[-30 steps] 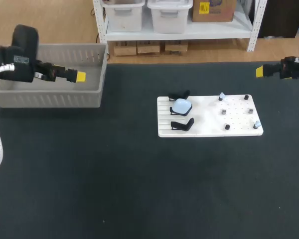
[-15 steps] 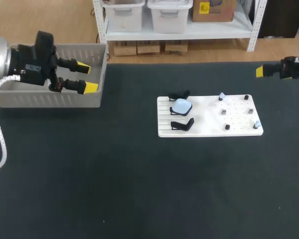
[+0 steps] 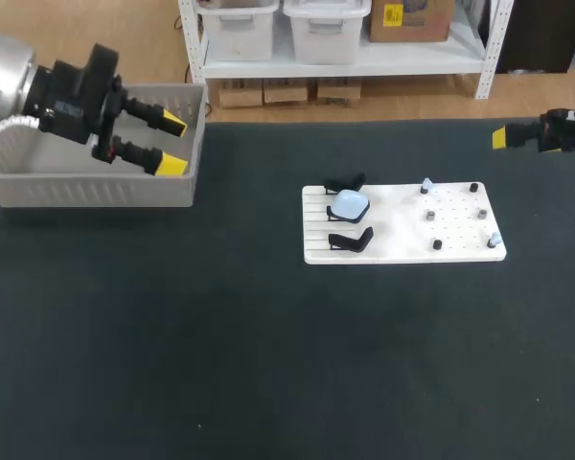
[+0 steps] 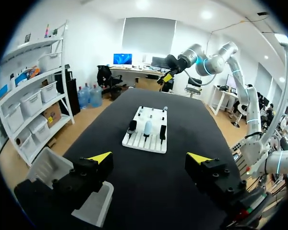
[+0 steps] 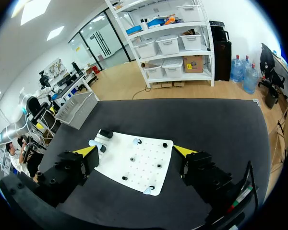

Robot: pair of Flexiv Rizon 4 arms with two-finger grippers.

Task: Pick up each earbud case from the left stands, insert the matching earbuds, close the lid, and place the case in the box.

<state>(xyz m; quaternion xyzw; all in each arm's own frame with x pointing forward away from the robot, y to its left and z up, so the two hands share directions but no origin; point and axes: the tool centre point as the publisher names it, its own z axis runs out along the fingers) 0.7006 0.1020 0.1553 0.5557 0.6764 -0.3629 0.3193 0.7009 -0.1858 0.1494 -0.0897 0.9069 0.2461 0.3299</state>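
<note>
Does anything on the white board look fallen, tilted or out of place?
Nothing stands out. The pale blue earbud case sits on the white board between two black stands, and the small earbuds stand apart on its pegged side; they are too small to judge tilt.

No word, number or sign can be read on the grey box (image 3: 96, 187) or on the white board (image 3: 460, 235) that lie on the table. A small pale label (image 3: 65, 109) is seen on the wrist of the left arm (image 3: 72, 88), but its print is too small to be made out.
</note>
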